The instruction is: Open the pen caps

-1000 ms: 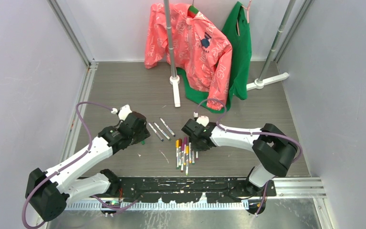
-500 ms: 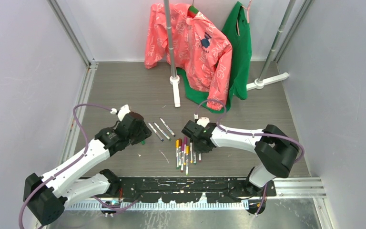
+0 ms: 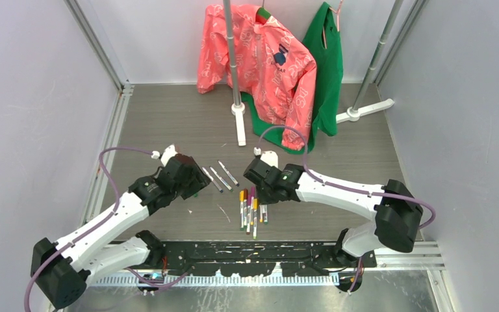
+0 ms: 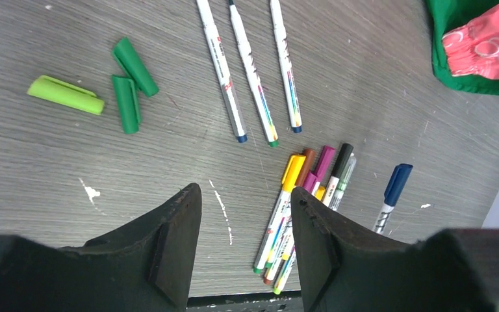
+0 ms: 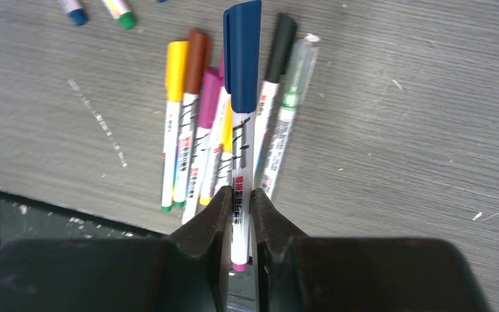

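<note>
My right gripper point(image 5: 240, 221) is clamped on the white barrel of one pen, the blue-capped pen point(image 5: 241, 162). Its blue cap point(image 5: 242, 55) is on and points away from the wrist. In the wrist view it sits over the bundle below, and it is clear of the table point(image 3: 169, 123). My left gripper point(image 4: 245, 208) is partly open with nothing between its fingers, and it hangs above bare tabletop. I count seven capped pens point(image 5: 198, 140) bunched side by side near the front edge. Their caps are yellow, brown, two magenta, a second yellow lower down, black and one clear, and some of these pens overlap. Just beyond them lie three uncapped pens point(image 4: 252, 75), roughly parallel and slightly apart, with coloured back ends of blue, green and blue. That makes eleven pens, eight with caps on. Three loose caps lie off to the left of the uncapped pens. One is a light green cap point(image 4: 65, 95) and two are dark green caps point(image 4: 127, 104); the dark pair sits close together, just beside the light one. At the far end of the table hang one pink jacket point(image 3: 260, 58) and one green garment point(image 3: 328, 71).
</note>
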Robot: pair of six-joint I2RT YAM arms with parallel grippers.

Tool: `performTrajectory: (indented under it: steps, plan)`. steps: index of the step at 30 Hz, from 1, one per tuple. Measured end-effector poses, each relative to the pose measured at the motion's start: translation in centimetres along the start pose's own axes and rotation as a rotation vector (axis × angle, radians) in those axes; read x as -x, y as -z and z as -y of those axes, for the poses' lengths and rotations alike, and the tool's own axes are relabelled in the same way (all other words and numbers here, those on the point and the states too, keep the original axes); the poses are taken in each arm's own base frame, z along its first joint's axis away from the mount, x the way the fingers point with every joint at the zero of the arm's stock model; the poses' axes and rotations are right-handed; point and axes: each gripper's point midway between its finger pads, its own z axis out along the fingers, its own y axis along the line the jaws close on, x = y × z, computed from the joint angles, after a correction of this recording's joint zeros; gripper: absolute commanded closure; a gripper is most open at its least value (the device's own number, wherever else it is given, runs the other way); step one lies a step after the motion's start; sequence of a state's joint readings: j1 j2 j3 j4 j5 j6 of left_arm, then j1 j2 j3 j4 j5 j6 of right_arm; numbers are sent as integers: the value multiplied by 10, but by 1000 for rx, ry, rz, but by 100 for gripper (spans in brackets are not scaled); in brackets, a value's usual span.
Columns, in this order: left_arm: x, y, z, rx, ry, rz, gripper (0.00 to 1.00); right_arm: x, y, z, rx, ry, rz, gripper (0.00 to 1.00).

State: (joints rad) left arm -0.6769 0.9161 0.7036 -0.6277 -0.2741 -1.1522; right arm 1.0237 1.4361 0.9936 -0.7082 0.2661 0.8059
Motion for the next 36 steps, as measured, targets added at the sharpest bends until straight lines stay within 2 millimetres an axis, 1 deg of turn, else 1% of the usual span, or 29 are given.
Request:
performTrajectory:
  steps: [3,6,9,12,16,21,23,27,36]
  plan:
    - [-8,-8,4,7,-9,-25,47,1,10,-14,55,27,-1,99]
    - [-17,-19,9,17,-21,-54,47,-4,18,-26,108,55,-12,99]
    - [-23,-29,20,13,-29,-82,47,-9,24,-33,153,74,-34,99]
    - [-25,-35,35,-8,-31,-93,46,-13,27,-41,193,82,-54,99]
    - [-23,-39,58,-58,-15,-90,46,-12,32,-49,231,85,-63,99]
    - [-25,-44,76,-95,-3,-99,46,-12,34,-58,272,90,-68,99]
    - [-29,-47,80,-105,-5,-110,47,-11,35,-60,283,93,-67,99]
    - [-37,-52,83,-109,-12,-135,47,-10,35,-65,304,96,-67,99]
    - [-39,-47,91,-147,9,-146,47,0,31,-82,326,103,-59,99]
